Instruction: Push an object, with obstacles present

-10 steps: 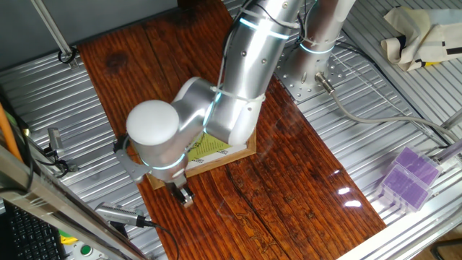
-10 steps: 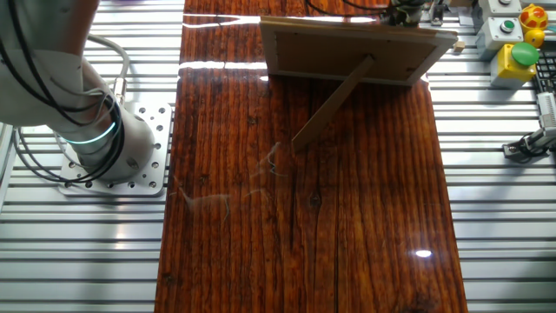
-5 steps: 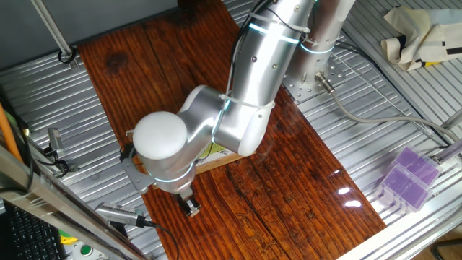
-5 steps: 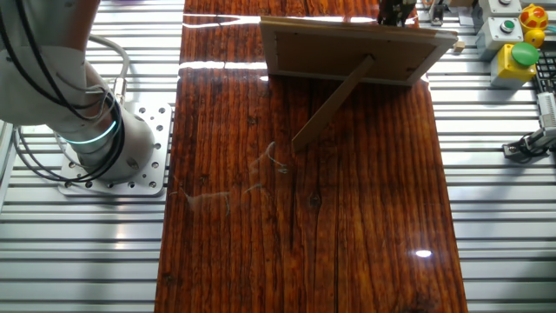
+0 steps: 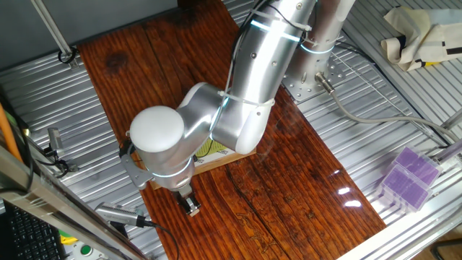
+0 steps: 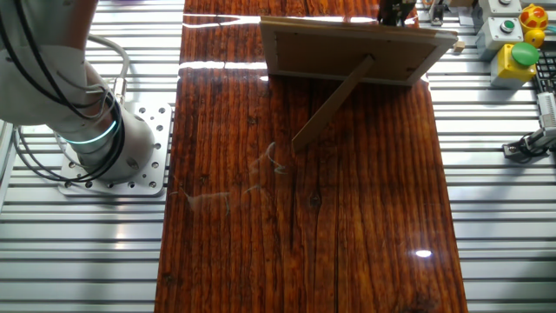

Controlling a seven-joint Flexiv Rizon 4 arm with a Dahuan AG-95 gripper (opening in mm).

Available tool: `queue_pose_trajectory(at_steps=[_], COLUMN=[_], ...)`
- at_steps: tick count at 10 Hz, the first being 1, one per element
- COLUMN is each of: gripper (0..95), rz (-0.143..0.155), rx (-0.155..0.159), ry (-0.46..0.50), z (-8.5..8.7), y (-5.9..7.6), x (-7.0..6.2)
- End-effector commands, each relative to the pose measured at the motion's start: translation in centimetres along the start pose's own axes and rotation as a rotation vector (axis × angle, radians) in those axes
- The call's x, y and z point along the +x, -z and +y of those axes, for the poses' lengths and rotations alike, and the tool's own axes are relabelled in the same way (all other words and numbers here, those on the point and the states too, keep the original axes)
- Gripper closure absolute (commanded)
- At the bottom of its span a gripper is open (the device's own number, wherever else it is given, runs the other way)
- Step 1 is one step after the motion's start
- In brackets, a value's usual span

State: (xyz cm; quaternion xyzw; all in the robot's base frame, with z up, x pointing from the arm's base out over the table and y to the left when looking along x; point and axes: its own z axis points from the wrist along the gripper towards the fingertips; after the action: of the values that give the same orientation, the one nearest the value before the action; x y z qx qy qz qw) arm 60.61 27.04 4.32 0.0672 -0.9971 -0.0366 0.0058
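Note:
The picture frame (image 5: 229,154) stands on the wooden board, mostly hidden by my arm; a strip of its light wood border and yellow-green sheet (image 5: 210,150) shows. In the other fixed view I see its tan back (image 6: 356,43) and its prop strut (image 6: 334,103). My gripper (image 5: 190,205) points down at the board just in front of the frame's left end, its fingers close together with nothing seen between them. In the other fixed view only its dark top (image 6: 395,10) shows behind the frame. The tiny wooden cube shows in the other fixed view, on the metal table right of the frame.
The dark wooden board (image 5: 289,188) lies on a ribbed metal table. A purple box (image 5: 408,178) sits at the right edge. Cables and tools (image 5: 119,214) lie left of the gripper. A button box (image 6: 514,52) stands beside the frame. The arm's base (image 6: 104,143) stands right of the board.
My gripper has moved a little away from the frame toward the board's near left edge over the last second. The frame has not moved.

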Motion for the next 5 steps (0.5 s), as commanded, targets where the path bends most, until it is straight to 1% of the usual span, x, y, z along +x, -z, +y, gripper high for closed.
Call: queue_pose_trajectory(at_steps=[1,2,3,5], gripper=[95.0,95.0,95.0,95.0], rz=[-0.003,0.000,0.004,0.014], rx=[0.016,0.016,0.018,0.037], ry=[0.029,0.045,0.079,0.102], z=[-0.3,-0.9,-2.2,-3.6], y=[0.4,0.8,1.8,2.8], x=[0.1,0.3,0.6,1.1])
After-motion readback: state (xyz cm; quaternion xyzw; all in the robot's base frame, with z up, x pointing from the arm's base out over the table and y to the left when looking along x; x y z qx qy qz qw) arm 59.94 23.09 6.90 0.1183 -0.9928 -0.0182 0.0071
